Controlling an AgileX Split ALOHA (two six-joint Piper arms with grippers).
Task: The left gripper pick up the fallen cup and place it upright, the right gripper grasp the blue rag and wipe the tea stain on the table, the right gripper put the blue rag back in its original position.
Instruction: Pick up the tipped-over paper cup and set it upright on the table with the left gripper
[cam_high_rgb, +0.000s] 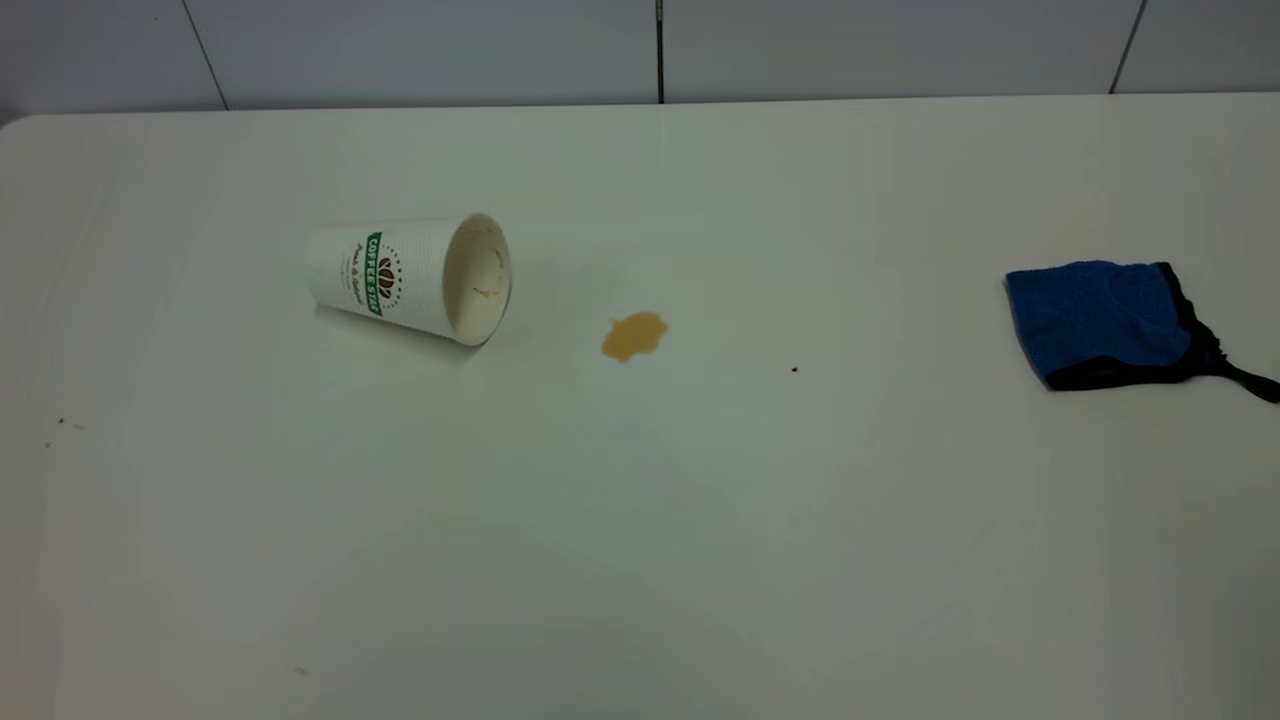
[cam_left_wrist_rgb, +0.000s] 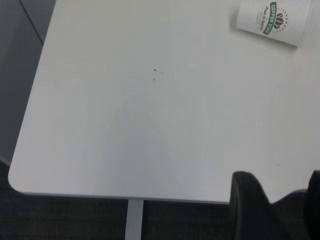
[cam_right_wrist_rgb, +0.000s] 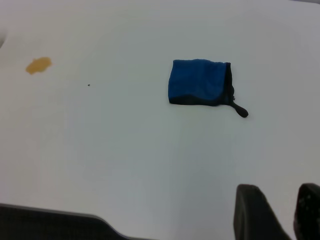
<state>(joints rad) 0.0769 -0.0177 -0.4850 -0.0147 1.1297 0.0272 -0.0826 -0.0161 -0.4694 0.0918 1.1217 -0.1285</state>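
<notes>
The cup (cam_high_rgb: 410, 278) lies on its side on the white tabletop (cam_high_rgb: 640, 520), mouth turned toward the tea stain (cam_high_rgb: 634, 335) just beside it. Being round, it would likely roll away if the left claw (cam_left_wrist_rgb: 280, 207) nudges it instead of closing squarely across the wall. A hard squeeze could also crush the paper. Inside, only brown streaks and a little residue show; whatever is left may drip as the cup is tipped upright. The blue rag (cam_high_rgb: 1100, 322) rests well apart at the right, folded, with a dark edge and a loose loop trailing. The right claw (cam_right_wrist_rgb: 280, 212) could catch only that loop. Both claws hang back near the tabletop's edge, jaws apart, gripping nothing.
</notes>
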